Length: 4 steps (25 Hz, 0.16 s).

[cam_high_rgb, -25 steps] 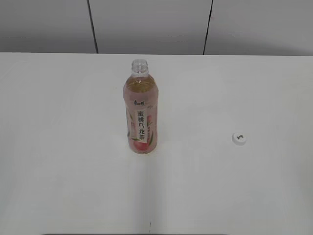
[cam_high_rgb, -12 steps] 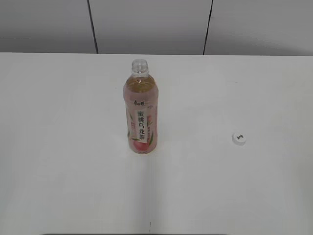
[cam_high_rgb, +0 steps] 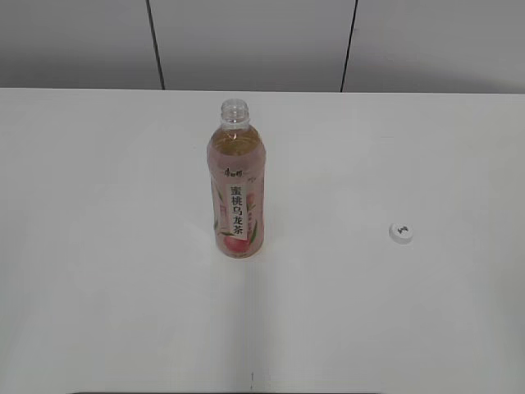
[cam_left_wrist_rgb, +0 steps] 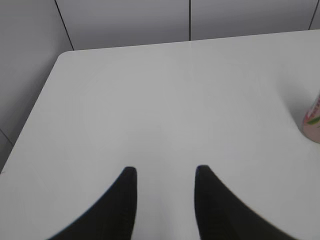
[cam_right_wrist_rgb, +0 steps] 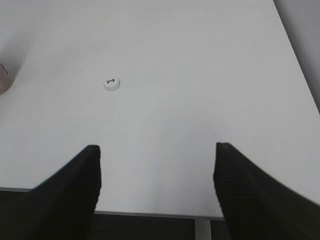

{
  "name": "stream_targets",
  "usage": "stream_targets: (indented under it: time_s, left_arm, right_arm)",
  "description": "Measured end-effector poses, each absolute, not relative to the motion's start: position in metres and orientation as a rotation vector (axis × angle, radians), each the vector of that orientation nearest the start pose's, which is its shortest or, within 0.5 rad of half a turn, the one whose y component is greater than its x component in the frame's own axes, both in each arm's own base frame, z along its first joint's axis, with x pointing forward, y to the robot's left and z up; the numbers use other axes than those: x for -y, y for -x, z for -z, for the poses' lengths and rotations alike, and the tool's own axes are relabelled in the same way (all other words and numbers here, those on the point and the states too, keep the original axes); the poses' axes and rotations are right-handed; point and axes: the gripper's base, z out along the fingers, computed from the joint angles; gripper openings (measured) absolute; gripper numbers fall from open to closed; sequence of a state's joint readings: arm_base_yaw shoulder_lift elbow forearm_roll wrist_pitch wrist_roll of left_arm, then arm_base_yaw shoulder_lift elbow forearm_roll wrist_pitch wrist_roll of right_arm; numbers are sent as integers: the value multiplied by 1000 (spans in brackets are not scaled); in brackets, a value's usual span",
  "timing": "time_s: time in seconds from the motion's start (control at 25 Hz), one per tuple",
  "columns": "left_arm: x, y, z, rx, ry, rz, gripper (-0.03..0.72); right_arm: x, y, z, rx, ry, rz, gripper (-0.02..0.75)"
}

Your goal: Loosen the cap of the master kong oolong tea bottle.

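Note:
The master kong oolong tea bottle (cam_high_rgb: pixel 236 193) stands upright mid-table with its neck open, no cap on it. Its base edge shows at the right of the left wrist view (cam_left_wrist_rgb: pixel 313 122) and a pink sliver at the left of the right wrist view (cam_right_wrist_rgb: pixel 2 77). The white cap (cam_high_rgb: pixel 400 232) with a dark mark lies flat on the table to the bottle's right; it also shows in the right wrist view (cam_right_wrist_rgb: pixel 111 83). My left gripper (cam_left_wrist_rgb: pixel 162 172) is open and empty over bare table. My right gripper (cam_right_wrist_rgb: pixel 156 150) is wide open and empty near the table's front edge. Neither gripper shows in the exterior view.
The white table (cam_high_rgb: pixel 98 246) ends at a grey panelled wall (cam_high_rgb: pixel 246 41) behind. Its left edge and rounded corner (cam_left_wrist_rgb: pixel 57 57) show in the left wrist view, its front edge (cam_right_wrist_rgb: pixel 150 214) and right edge in the right wrist view.

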<state>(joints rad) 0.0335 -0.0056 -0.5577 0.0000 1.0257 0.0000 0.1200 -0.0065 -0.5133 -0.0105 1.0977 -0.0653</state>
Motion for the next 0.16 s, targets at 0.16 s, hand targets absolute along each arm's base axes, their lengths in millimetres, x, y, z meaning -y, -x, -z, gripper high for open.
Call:
stream_targets:
  time_s: [0.16]
  left_arm:
    - [0, 12, -296, -1946, 33, -22, 241]
  right_arm:
    - [2, 9, -278, -2053, 190, -21, 533]
